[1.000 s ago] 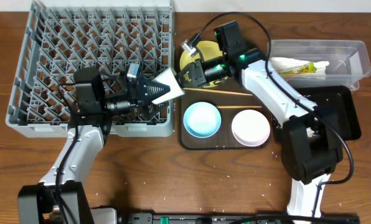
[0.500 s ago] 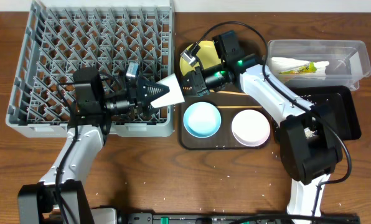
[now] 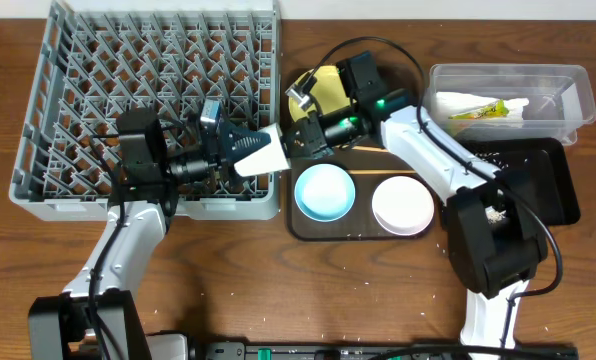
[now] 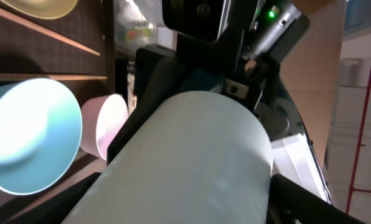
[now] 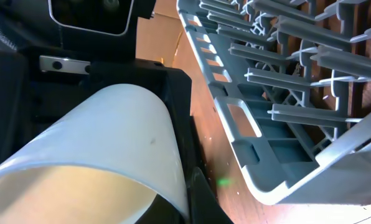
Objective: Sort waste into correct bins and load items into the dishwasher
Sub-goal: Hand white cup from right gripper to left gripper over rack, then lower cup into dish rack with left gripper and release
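1. The small white cup (image 3: 261, 153) is held on its side in the air, over the right-hand edge of the dish rack (image 3: 78, 192). Its long axis runs roughly left to right. The closed base points toward the left gripper (image 3: 254, 152) and the open mouth toward the right gripper (image 3: 296, 138).
2. The right gripper is clenched on the cup's rim, pinching the thin wall. Its wrist view looks partly into the cream-tinted inside.
3. The left gripper's black fingers (image 4: 126, 134) stand wide on either side of the cup's body. Whether they press on it cannot be told.
4. The cup is smooth, matte and slightly tapered, wider at the mouth.
5. The rack is square grey plastic, with a grid of upright pegs and slotted walls.
6. Just right of the rack, a brown tray (image 3: 363, 232) carries a light-blue bowl (image 3: 324, 191) and a white bowl (image 3: 402, 204), both mouth up. Behind them thin wooden chopsticks (image 3: 373, 149) lie left to right, and a yellow plate (image 3: 328, 85) sits at the far end.
7. Farther right, a clear tub (image 3: 578, 90) holds a snack wrapper (image 3: 483, 110) whose print is too small to read. A shallow black tray (image 3: 563, 185) sits beside the tub.
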